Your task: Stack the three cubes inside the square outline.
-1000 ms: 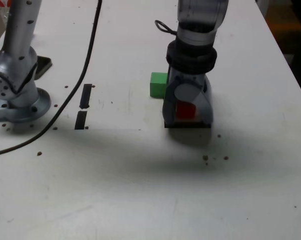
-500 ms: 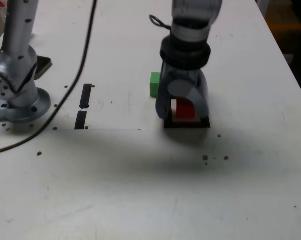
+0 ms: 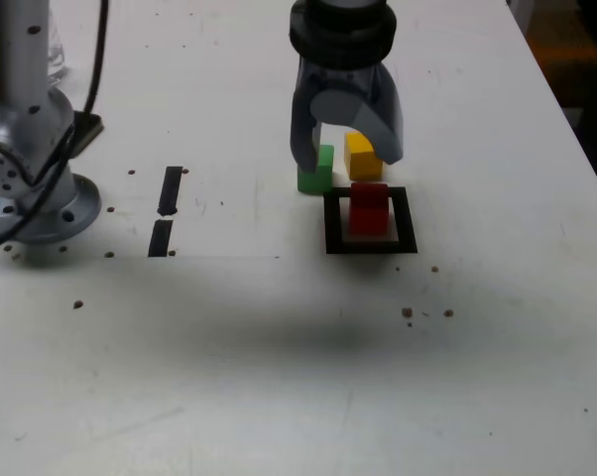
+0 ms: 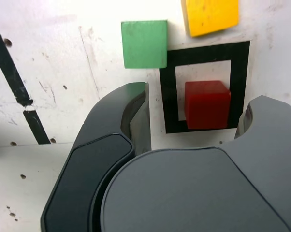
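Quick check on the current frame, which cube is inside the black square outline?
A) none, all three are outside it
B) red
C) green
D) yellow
B: the red cube sits alone on the white middle of the square outline, while the green cube and the yellow cube rest on the table just beyond it, and the gripper hangs above with open jaws holding nothing.

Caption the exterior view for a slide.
Open gripper raised above the red cube in the square outline; green cube and yellow cube wait behind.
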